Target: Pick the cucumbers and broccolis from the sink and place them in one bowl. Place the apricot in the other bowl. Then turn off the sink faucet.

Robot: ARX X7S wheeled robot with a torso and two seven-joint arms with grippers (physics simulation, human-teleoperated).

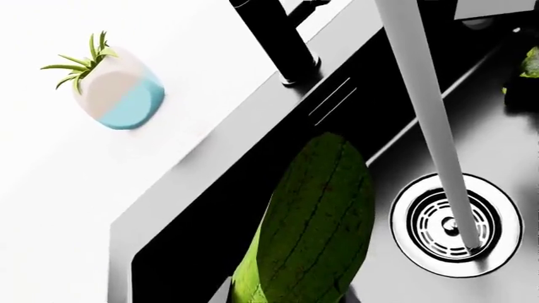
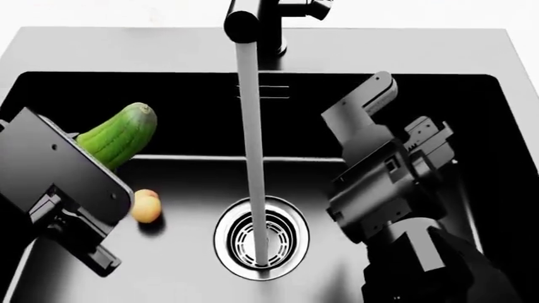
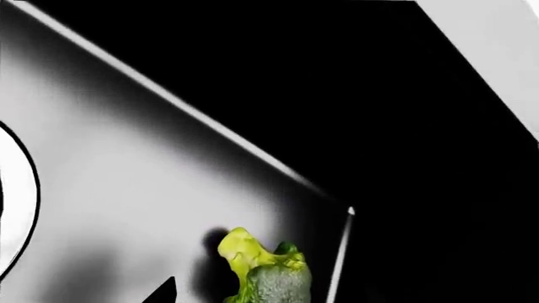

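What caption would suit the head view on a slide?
Two robot arms reach into a black sink where water streams from the faucet onto the drain, with a cucumber and apricot nearby.

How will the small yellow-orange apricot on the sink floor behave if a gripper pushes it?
The small, rounded yellow-orange apricot would probably roll rather than slide, since the black sink floor looks smooth. Water is running from the black faucet, so its skin may be slippery. It lies beside the left gripper, so a nudge could send it away.

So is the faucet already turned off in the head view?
No, a pale stream of water runs from the faucet spout straight down into the chrome drain of the sink.
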